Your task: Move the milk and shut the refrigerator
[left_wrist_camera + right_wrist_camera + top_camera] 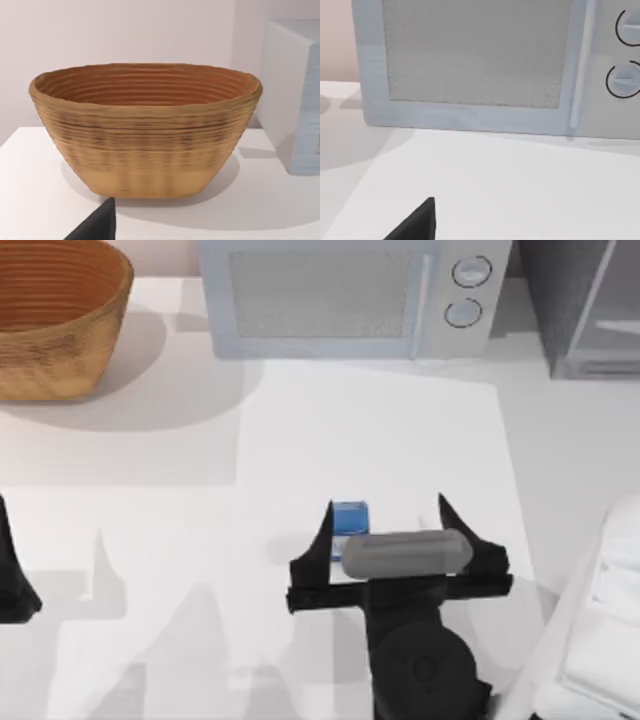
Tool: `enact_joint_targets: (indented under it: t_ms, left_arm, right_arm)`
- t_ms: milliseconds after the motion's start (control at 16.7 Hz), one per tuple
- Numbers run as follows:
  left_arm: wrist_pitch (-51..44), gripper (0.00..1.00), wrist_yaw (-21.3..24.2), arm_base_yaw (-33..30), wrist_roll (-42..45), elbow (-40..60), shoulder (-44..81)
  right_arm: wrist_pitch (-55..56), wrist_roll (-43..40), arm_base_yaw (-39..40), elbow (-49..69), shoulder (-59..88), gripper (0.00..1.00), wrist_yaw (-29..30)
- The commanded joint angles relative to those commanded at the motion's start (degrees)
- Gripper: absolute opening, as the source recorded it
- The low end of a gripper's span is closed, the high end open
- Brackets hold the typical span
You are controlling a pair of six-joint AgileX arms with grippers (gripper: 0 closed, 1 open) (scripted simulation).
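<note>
Jaws of the right gripper (385, 520) stand wide apart above the milk (349, 517), which sits mid-table beside one finger. Left gripper (15, 585) parked at left edge; refrigerator (590, 310) far right.

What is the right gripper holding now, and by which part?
Nothing. The right gripper is open, its jaws spread wide, with the milk just inside its left finger, not clamped.

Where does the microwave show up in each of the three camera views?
Top view: the microwave sits along the far edge of the table, centre, knobs toward the right.
Left wrist view: a pale slab of the microwave at the picture's right edge, beside the basket.
Right wrist view: its door and two knobs span the upper picture.
Shared landmark: the microwave itself.
</note>
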Motion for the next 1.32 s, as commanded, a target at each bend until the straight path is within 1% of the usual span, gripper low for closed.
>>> enact_joint_targets:
  t_ms: [180, 360, 720, 1080, 1320]
  left_arm:
    - [0.0, 1.0, 0.0, 0.0, 0.0, 0.0, 0.0]
    - [0.0, 1.0, 0.0, 0.0, 0.0, 0.0, 0.0]
    - [0.0, 1.0, 0.0, 0.0, 0.0, 0.0, 0.0]
    - [0.0, 1.0, 0.0, 0.0, 0.0, 0.0, 0.0]
    - [0.0, 1.0, 0.0, 0.0, 0.0, 0.0, 0.0]
  right_arm:
    - [5.92, 0.06, 0.89, 4.98, 10.4, 1.0, 0.5]
    - [9.0, 0.08, 1.27, 7.61, 15.28, 1.0, 0.69]
    - [8.98, 0.09, 0.85, 7.81, 15.55, 1.0, 0.43]
    - [5.56, -0.13, -4.29, 12.72, 16.64, 1.0, -4.87]
    - [5.38, -0.14, -4.55, 12.97, 16.7, 1.0, -5.14]
